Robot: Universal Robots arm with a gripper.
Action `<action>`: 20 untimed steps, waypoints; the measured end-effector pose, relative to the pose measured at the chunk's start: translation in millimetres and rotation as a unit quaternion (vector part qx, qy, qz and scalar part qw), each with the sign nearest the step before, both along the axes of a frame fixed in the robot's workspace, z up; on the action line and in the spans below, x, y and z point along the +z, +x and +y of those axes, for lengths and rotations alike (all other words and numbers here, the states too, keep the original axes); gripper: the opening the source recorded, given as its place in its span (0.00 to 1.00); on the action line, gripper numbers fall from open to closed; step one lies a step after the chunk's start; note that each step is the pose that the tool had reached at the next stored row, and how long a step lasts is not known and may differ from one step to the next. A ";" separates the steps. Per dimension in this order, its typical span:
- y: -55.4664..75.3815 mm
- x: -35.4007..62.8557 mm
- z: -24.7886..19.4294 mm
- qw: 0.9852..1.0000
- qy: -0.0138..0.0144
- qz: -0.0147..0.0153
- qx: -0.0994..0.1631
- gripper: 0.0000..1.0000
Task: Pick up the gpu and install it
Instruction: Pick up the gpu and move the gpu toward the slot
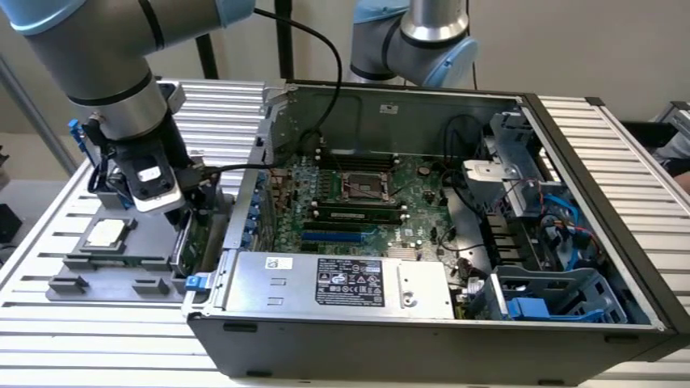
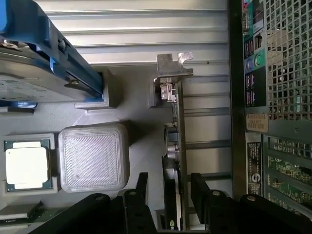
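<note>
The gpu [image 2: 174, 146] is a thin green card standing on its edge in a grey holder, with its metal end bracket [image 2: 173, 66] at the far end. In the exterior view the gpu [image 1: 194, 241] stands just outside the open computer case, at the exterior view's left. My gripper [image 2: 169, 176] is lowered over the card's near end, one black finger on each side. The jaws are open, with a gap showing beside the card. In the exterior view the gripper [image 1: 181, 212] hangs right above the card.
The grey holder tray [image 1: 119, 263] also carries a CPU [image 2: 27, 163], a square grey block [image 2: 92, 156] and a hard drive in a blue frame [image 2: 34, 63]. The case wall [image 2: 273, 97] stands close beside the card. Inside the case lie the motherboard [image 1: 356, 202] and a power supply [image 1: 334, 283].
</note>
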State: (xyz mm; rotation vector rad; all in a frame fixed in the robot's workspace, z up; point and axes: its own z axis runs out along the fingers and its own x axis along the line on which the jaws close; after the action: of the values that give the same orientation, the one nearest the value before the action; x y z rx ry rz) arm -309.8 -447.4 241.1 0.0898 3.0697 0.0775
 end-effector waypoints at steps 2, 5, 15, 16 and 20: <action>-0.1 -0.3 0.0 1.000 0.000 -0.003 0.000 1.00; -0.3 -0.8 0.0 1.000 0.000 -0.008 0.000 1.00; -1.4 -2.4 0.0 1.000 0.000 -0.016 0.000 0.00; -1.4 -2.4 0.0 1.000 0.000 -0.016 0.000 0.00; -1.5 -2.4 0.0 1.000 0.000 -0.016 0.000 0.00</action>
State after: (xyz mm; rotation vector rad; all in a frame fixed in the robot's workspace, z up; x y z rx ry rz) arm -311.2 -447.4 238.7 0.0878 3.0371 0.0781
